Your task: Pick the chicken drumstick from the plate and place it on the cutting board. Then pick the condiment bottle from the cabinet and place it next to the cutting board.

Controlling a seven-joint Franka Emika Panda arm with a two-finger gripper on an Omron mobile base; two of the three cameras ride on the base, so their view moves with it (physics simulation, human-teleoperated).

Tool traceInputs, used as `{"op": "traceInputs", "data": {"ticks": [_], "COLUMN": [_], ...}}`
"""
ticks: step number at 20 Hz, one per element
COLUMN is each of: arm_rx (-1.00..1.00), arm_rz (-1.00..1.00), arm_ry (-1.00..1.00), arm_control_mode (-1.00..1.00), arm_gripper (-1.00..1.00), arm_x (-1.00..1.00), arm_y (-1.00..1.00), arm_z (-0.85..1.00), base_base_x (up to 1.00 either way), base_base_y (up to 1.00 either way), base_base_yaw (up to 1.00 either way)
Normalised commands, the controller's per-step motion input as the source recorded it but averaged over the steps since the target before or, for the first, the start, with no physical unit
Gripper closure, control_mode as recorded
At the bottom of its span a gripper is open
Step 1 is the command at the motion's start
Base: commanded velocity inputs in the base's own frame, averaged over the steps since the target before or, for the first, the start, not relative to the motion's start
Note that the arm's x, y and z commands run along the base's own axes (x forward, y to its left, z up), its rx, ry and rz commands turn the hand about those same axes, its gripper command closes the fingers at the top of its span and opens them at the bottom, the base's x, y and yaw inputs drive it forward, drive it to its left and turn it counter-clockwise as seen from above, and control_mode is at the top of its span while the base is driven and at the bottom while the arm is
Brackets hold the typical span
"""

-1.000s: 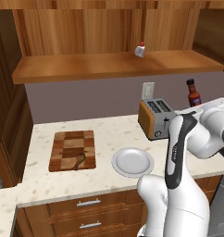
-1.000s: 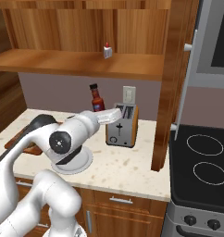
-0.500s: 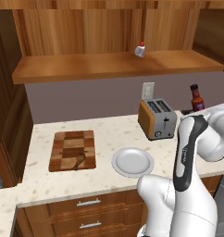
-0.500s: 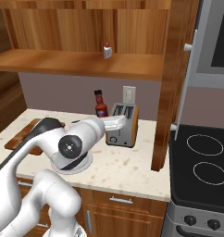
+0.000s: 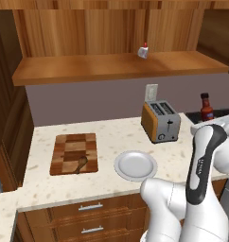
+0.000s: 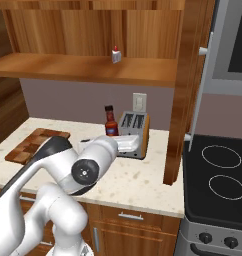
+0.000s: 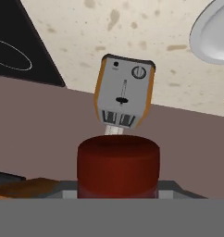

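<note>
Condiment bottle (image 5: 206,107) stands upright in the air over the right part of the counter (image 5: 111,137), right of the toaster (image 5: 160,121), its lower body hidden behind the arm's white wrist. From the right base camera the same bottle (image 6: 111,121) sits just left of the toaster (image 6: 132,134), black cap up, red body showing, with the hand directly below and in front of it.

Gripper (image 7: 117,194): the hand camera looks along it, and the bottle's dark red base (image 7: 118,165) takes up the centre bottom of that view, lodged between the two finger tips. The jaws are narrowed and pinching the bottle, not pressed fully together.

Beyond the bottle in the hand camera: the toaster's lever face (image 7: 124,92), the speckled counter, an arc of the plate (image 7: 211,39) at the upper right, a dark stovetop (image 7: 16,51) at the left.

Cutting board (image 5: 74,153) lies far left on the counter, well apart from the bottle. The chicken drumstick (image 5: 81,163) rests on its near right part. The plate (image 5: 135,165) sits bare between board and toaster, nearer the counter's front edge.

Cabinet shelf (image 5: 111,66) runs above the counter; a tiny white object with a red tip (image 5: 143,51) stands on it, above the toaster. A wall outlet (image 5: 151,91) is just behind the toaster.
</note>
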Motion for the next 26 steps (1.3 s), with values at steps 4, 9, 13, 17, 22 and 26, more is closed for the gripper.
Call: {"op": "traceInputs", "data": {"ticks": [4, 9, 13, 17, 22, 26], "arm_rx": [0.14, 0.09, 0.04, 0.03, 0.01, 0.01], "arm_rz": [0.00, 0.00, 0.00, 0.00, 0.00, 0.00], "arm_ry": [0.01, 0.00, 0.00, 0.00, 0.00, 0.00], "arm_control_mode": [-1.00, -1.00, -1.00, -1.00, -1.00, -1.00], "arm_gripper": [1.00, 1.00, 1.00, 1.00, 1.00, 1.00], "arm_x": [-0.24, -0.20, -0.12, -0.01, 0.00, 0.00], "arm_y": [0.00, 0.00, 0.00, 0.00, 0.00, 0.01], "arm_z": [-0.12, -0.21, -0.22, -0.20, -0.22, -0.21], "base_base_x": [0.00, 0.00, 0.00, 0.00, 0.00, 0.00], "base_base_y": [0.00, 0.00, 0.00, 0.00, 0.00, 0.00], "base_base_yaw": [0.00, 0.00, 0.00, 0.00, 0.00, 0.00]}}
